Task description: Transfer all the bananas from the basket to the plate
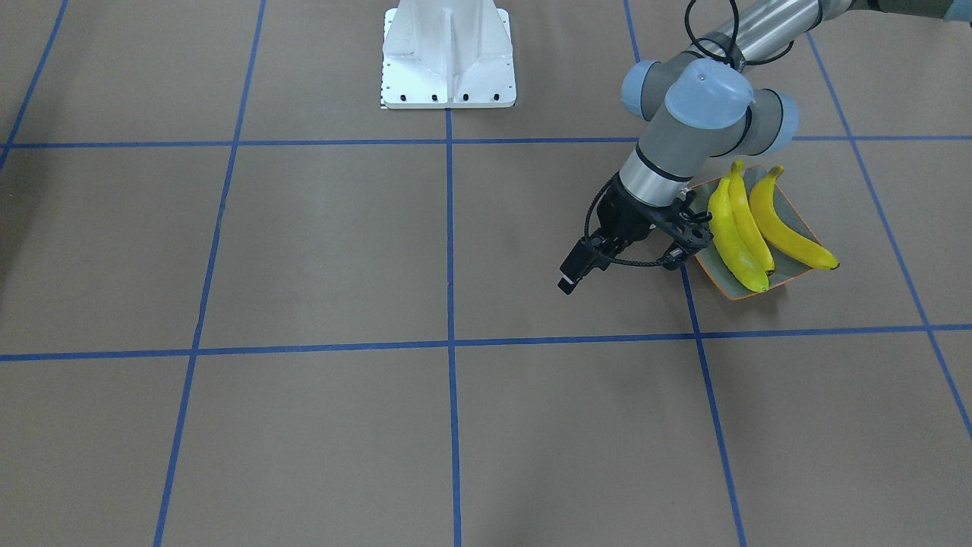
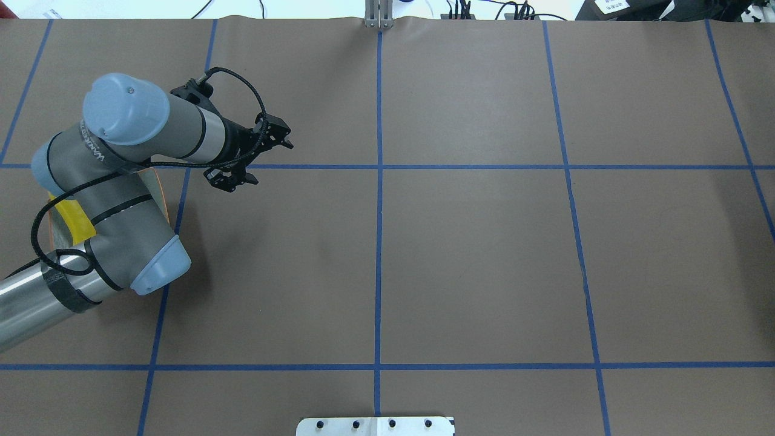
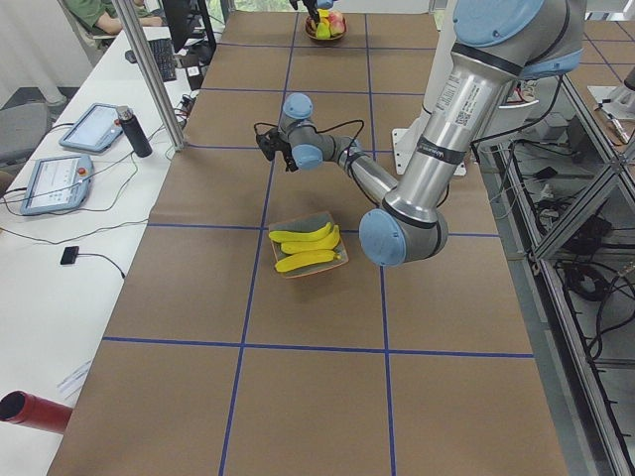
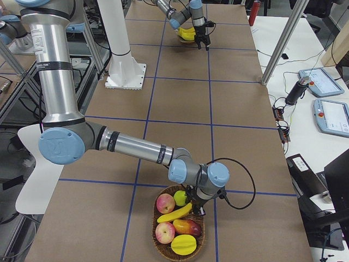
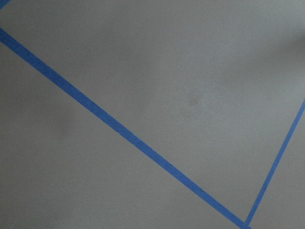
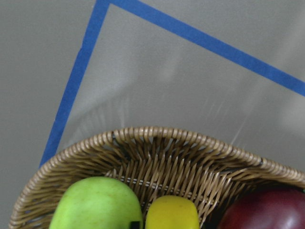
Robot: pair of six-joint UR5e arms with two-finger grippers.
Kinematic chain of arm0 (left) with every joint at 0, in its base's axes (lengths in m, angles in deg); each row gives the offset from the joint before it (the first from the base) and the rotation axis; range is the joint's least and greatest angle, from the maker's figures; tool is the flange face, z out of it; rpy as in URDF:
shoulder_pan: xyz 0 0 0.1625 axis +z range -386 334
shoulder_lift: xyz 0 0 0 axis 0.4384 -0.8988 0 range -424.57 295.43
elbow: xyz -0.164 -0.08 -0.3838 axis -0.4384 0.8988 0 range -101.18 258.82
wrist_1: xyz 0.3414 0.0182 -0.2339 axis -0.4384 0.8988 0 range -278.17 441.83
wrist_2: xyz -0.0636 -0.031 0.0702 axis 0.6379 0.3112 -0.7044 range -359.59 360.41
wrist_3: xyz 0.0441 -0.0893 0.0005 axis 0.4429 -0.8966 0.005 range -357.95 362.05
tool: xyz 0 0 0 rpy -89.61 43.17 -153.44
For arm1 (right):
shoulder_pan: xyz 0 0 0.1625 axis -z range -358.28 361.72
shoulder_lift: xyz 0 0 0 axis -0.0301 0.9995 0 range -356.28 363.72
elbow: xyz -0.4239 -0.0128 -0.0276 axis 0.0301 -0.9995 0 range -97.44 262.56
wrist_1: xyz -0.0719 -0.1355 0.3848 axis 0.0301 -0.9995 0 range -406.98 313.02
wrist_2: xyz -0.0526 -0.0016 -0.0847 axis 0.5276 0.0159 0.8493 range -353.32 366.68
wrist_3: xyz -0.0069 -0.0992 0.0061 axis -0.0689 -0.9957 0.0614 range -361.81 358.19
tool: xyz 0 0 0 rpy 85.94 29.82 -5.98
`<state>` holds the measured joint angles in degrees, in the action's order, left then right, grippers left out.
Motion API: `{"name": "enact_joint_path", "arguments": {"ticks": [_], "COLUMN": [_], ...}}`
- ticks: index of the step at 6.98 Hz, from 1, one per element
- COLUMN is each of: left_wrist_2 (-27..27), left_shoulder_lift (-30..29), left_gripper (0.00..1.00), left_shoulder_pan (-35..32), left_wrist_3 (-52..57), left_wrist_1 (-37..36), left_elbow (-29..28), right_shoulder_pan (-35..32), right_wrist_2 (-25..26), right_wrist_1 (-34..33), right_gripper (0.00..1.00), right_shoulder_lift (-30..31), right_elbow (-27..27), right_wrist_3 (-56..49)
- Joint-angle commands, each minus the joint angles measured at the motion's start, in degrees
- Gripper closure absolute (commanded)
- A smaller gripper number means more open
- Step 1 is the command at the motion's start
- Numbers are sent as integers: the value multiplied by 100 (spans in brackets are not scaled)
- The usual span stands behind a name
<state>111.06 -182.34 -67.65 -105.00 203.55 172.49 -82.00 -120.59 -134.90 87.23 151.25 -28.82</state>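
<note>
Wicker basket (image 6: 162,136) held 1 last banana (image 4: 174,213) near the right gripper (image 4: 195,207), its jaws impossible to judge. 3 bananas (image 1: 748,228) lay on the plate (image 1: 714,270) beside the spread, empty left gripper (image 2: 269,162). Fetching that banana seemed the step in hand, needing a pinch and lift.

One camera faced the robot from across the table (image 1: 319,251) and looked steeply down; another looked down from behind it. Both, like the two end cameras looking along the table, caught the plate (image 1: 714,275) near the jaws of the left gripper (image 2: 269,160). Each wrist camera sat close: the left on table beneath its jaws, the right on the basket (image 6: 162,136) rim below the jaws of the right gripper (image 4: 197,206).
</note>
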Motion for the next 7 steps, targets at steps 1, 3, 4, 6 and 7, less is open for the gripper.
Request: {"name": "enact_joint_path", "arguments": {"ticks": [1,3,4,6,7], "left_wrist_2": [0,-9,0,-9,0], "left_shoulder_lift": [-17,-26,-18,-35,-35], "left_gripper": [0,0,0,0,0], "left_shoulder_pan": [7,7,7,-1,-1], "left_wrist_3": [0,0,0,-9,-18], "left_wrist_1": [1,1,1,1,1], "left_elbow": [-7,-7,-7,-7,2], "right_shoulder_pan": [5,-4,-4,-73,-300], "right_wrist_2": [10,10,1,1,-51], "right_wrist_1": [-15,-6,-6,-76,-94], "right_gripper": [77,100,100,100,100], "right_shoulder_lift": [-45,-62,-62,-53,-88], "right_elbow": [4,21,126,381,399], "right_wrist_3": [3,3,-23,-6,3]}}
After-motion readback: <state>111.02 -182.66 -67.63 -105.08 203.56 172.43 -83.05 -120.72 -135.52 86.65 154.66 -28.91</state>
